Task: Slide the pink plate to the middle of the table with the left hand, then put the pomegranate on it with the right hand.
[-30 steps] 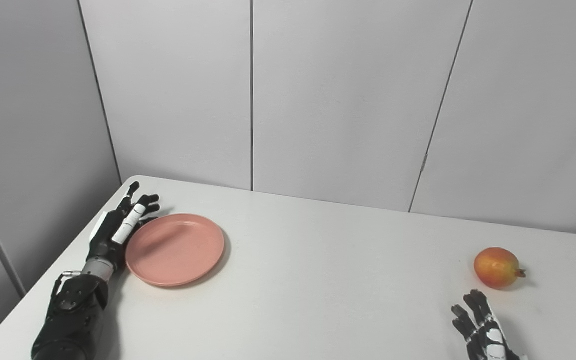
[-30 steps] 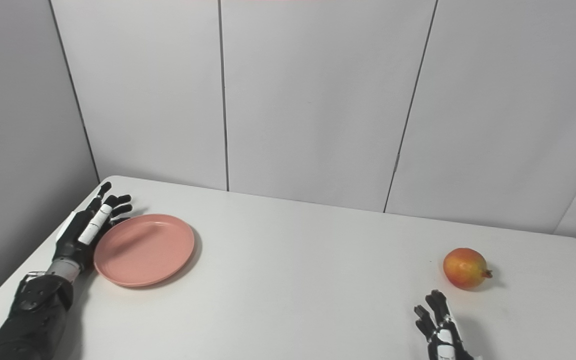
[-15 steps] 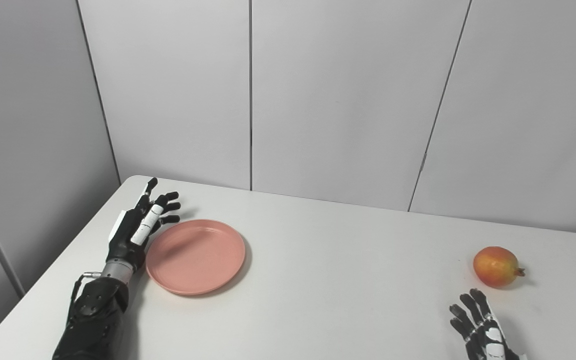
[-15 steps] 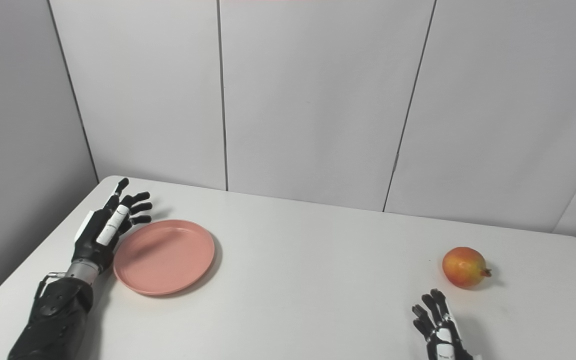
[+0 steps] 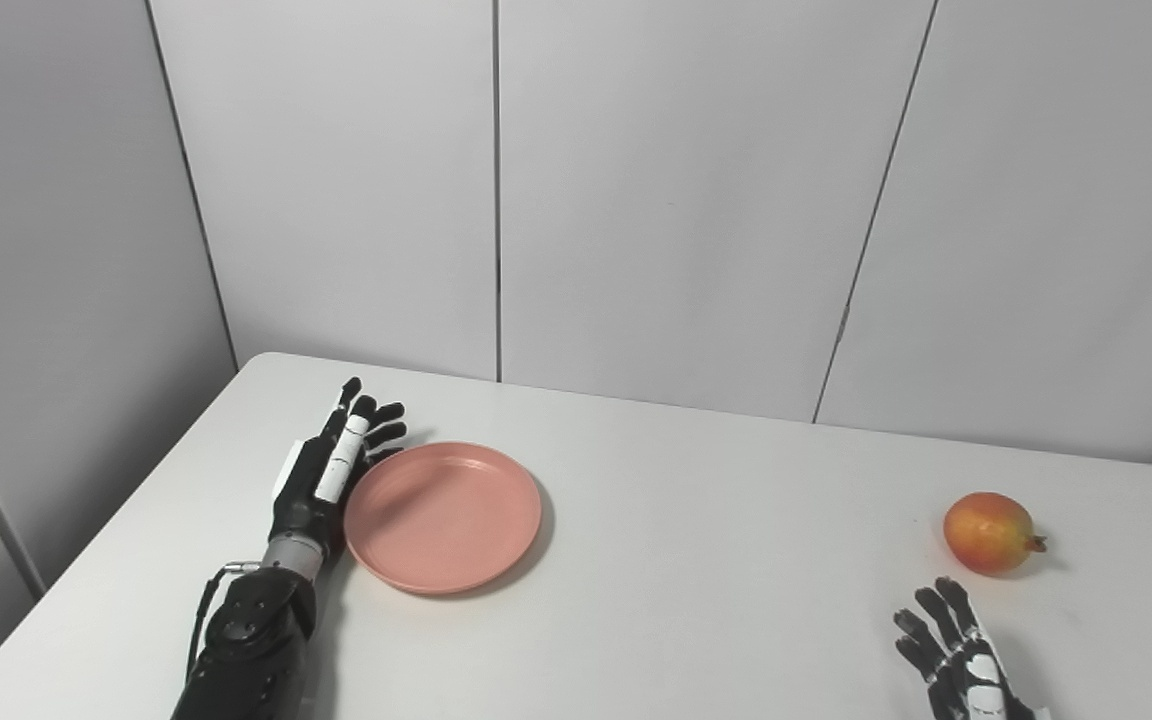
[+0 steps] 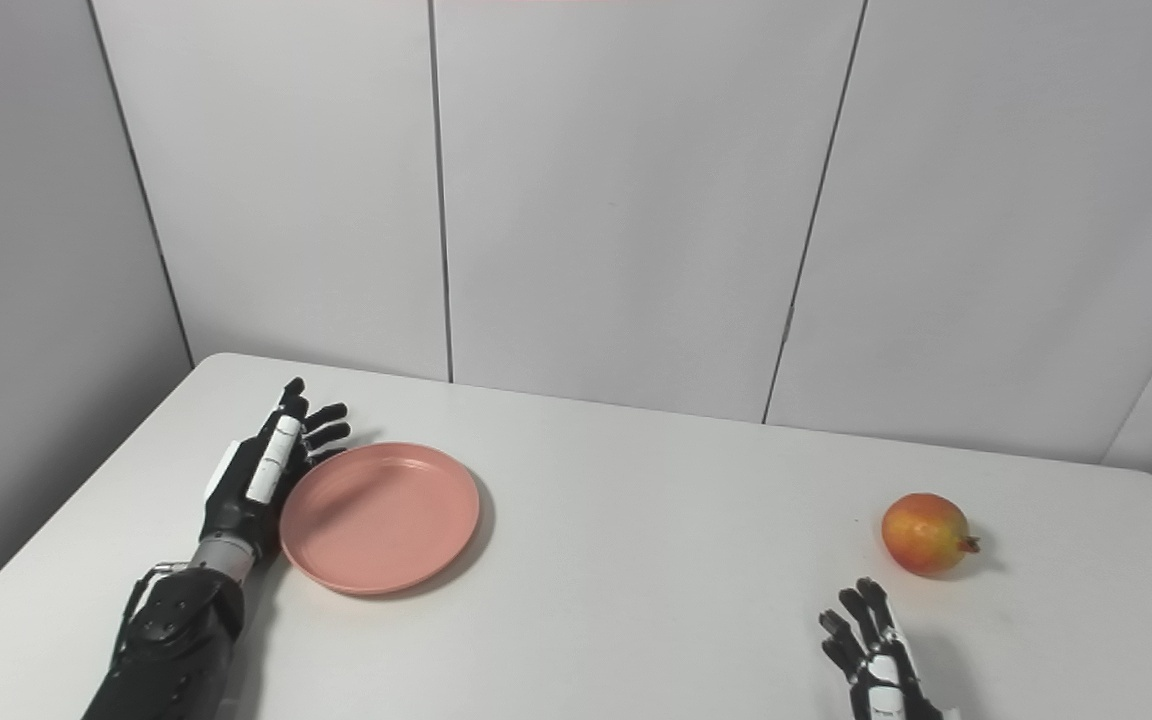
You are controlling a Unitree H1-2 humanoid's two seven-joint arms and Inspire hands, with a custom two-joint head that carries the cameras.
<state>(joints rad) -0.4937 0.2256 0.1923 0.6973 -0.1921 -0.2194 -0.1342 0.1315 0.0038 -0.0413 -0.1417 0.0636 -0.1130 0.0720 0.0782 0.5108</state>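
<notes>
The pink plate [image 5: 443,516] lies flat on the white table [image 5: 696,600], left of its middle. My left hand [image 5: 328,470] stands on edge against the plate's left rim, open, fingers stretched toward the back wall. A red-orange pomegranate [image 5: 988,532] rests at the right side of the table, its small crown pointing right. My right hand [image 5: 956,665] sits at the bottom right, a short way in front of the fruit, open with fingers spread and touching nothing; its lower part is cut off by the picture edge.
Grey wall panels [image 5: 676,200] close the back and left of the table. The table's left edge [image 5: 106,540] runs diagonally to the left of my left forearm [image 5: 246,640]. Bare tabletop lies between the plate and the pomegranate.
My left hand has pushed the plate steadily to the right, toward the table's middle. The right hand and the pomegranate have stayed where they were.
</notes>
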